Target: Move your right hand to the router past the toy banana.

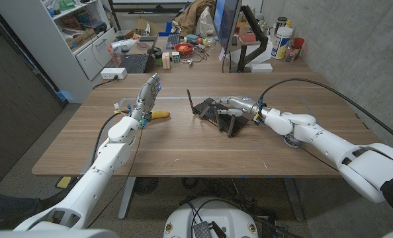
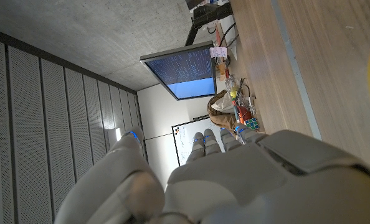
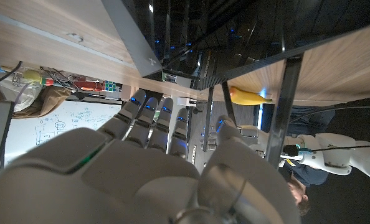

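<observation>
The wooden table carries everything at its middle, so both arms reach inward from the near corners. The black router, the largest of the task's things, lies near the table's centre with one antenna standing up at its left end and others standing up too; it lies flat on its base, turned at an angle rather than set squarely. The right robot hand rests right at it, fingers extended over the dark body; whether they grip it or merely touch I cannot tell, and I judge the reach essentially complete. The left robot hand stands on edge, fingers straight, holding nothing, apparently parked aside. The toy banana lies just beside it, left of the router.
</observation>
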You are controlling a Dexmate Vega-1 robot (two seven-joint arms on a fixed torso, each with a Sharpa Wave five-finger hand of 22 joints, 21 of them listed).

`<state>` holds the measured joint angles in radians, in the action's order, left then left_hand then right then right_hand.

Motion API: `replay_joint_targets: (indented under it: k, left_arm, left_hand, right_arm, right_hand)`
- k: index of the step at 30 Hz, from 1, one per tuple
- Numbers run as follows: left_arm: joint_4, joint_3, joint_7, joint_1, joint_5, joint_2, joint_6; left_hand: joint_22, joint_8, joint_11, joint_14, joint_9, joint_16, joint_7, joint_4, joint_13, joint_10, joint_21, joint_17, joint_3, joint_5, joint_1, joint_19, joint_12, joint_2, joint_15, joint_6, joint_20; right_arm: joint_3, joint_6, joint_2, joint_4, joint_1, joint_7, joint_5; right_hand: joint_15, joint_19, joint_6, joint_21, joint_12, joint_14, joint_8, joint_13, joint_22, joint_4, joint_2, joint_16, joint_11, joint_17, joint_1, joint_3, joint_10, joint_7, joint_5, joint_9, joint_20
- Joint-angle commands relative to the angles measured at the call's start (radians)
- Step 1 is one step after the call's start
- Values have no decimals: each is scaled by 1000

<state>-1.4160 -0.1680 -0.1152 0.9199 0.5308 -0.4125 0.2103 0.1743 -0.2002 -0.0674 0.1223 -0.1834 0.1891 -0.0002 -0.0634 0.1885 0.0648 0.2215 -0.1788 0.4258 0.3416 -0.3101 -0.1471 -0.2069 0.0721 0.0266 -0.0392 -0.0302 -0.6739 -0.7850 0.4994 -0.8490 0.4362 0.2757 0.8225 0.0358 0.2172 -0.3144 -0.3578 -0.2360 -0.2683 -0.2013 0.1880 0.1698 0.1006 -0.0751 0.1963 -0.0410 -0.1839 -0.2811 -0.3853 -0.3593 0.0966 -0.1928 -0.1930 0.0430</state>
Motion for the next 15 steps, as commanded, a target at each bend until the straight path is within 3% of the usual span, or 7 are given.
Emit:
replay_joint_targets:
  k: [1,15]
  left_arm:
    - [-11,-2,11,6,-4,-2,-2]
    - [-20,-6,13,9,-6,-3,0]
  left_hand:
    - [6,-1,-4,5,-3,-1,4,3,2,-6,-1,-6,-3,-1,-5,4,1,-7,7,5,1]
    - [6,-1,-3,5,-3,-1,3,3,2,-6,-3,-6,-4,-1,-5,4,1,-8,8,8,3]
  right_arm:
    - [-11,28,17,-22,6,-24,3]
    - [-5,44,24,-34,16,-28,-1]
  right_hand:
    - [61,11,-6,1,4,-10,-3,4,4,3,-3,-1,-2,-2,-9,-3,-6,0,-4,-2,36]
    - [61,14,-7,7,4,-13,-3,4,5,4,-3,-1,1,-2,-9,-6,-9,-2,-4,-2,34]
